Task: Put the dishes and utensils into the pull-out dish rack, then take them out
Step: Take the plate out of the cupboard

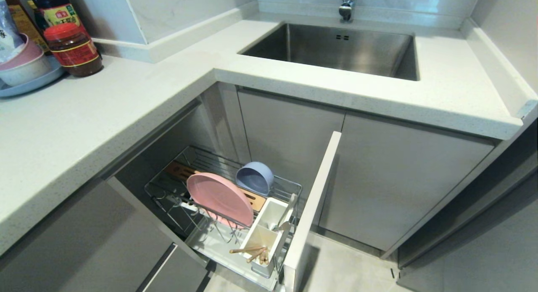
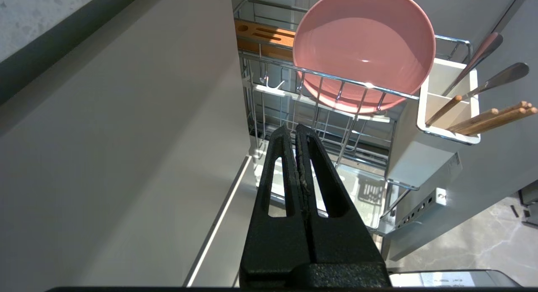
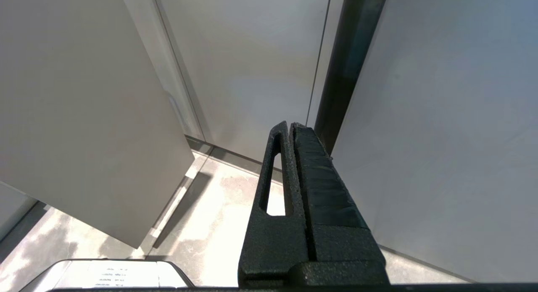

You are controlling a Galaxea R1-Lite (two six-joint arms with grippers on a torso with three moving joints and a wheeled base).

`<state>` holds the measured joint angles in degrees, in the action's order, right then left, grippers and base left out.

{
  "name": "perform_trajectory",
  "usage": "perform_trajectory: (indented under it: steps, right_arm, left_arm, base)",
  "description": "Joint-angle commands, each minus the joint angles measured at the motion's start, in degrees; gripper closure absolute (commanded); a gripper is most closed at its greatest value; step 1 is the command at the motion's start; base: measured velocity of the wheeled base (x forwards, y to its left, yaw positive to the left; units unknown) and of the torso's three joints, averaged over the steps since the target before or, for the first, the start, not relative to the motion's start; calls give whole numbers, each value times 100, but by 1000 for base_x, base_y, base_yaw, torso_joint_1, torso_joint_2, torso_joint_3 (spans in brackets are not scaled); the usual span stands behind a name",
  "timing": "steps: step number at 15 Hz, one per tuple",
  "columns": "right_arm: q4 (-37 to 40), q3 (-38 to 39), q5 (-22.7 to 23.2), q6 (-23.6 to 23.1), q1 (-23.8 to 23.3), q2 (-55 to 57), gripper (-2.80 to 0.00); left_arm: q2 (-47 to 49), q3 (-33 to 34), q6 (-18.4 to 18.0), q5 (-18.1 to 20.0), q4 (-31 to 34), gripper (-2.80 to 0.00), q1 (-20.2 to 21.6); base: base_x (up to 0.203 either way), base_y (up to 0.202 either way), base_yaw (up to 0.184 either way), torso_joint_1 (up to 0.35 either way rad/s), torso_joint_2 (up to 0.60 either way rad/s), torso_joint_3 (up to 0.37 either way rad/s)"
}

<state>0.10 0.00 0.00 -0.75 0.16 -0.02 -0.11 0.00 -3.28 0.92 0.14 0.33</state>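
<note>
Head view: I see the pull-out dish rack drawn out below the countertop corner; pink plate upright in the dividers, blue-grey bowl tipped behind it, chopsticks in the white utensil box at the rack's front corner.
Left wrist: my left gripper is pinched together, empty, before the rack; spoon and fork stand in the box.
Right wrist: my right gripper is closed, empty, facing cabinet doors.

Glossy pink plate, pale blue-grey bowl, chrome rack, white utensil box, light wooden chopsticks, speckled white bench
</note>
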Motion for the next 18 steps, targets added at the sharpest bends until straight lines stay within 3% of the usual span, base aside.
perform_trajectory:
  steps: [1,4,7,10,13,15,18]
  right_arm:
    - [-1,0,0,-4,2,2,0]
    - [-1,0,0,-4,2,2,0]
    - [-1,0,0,-4,2,2,0]
    - [-1,0,0,-4,2,2,0]
    - [-1,0,-6,-4,2,2,0]
    - [-1,0,-9,-4,2,2,0]
    - [-1,0,-6,-4,2,2,0]
  left_arm:
    - [-7,-1,-65,8,-51,0,2]
    - [-4,-543,-88,-3,-91,0,2]
    - [222,-1932,-477,-20,63,0,4]
    - [1348,-3441,-1020,-461,121,0,126]
    - [2852,-5240,-1154,-707,126,0,269]
    - [3807,-6373,-823,-783,131,0,323]
    - [5117,-7723,364,-1100,171,0,314]
  base:
    - [0,0,0,0,0,0]
    - [0,0,0,0,0,0]
    - [0,0,0,0,0,0]
    - [0,0,0,0,0,0]
    - [0,0,0,0,0,0]
    - [0,0,0,0,0,0]
    - [0,0,0,0,0,0]
